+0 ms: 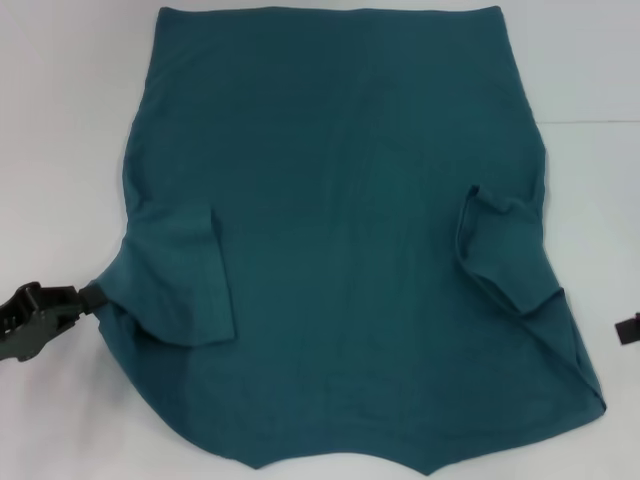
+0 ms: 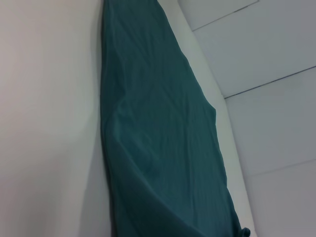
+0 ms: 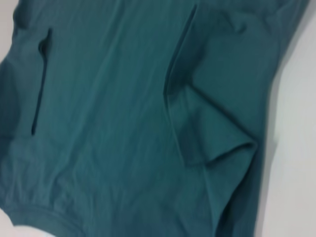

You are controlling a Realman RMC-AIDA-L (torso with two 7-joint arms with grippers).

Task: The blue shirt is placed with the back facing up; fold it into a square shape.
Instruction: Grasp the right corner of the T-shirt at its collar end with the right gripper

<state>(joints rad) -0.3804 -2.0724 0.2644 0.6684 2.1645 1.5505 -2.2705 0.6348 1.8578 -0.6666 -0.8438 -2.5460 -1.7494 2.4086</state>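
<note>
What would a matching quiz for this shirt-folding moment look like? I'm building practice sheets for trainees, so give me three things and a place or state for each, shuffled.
Things:
1. blue shirt
2. left gripper
3. right gripper
4. left sleeve

Places or states:
A. barely showing at the head view's right edge, clear of the cloth
B. folded inward onto the shirt's body
C. spread flat on the white table, collar nearest the robot
D. at the shirt's left side edge, touching the fabric

Pairs: 1-C, 2-D, 3-A, 4-B
</note>
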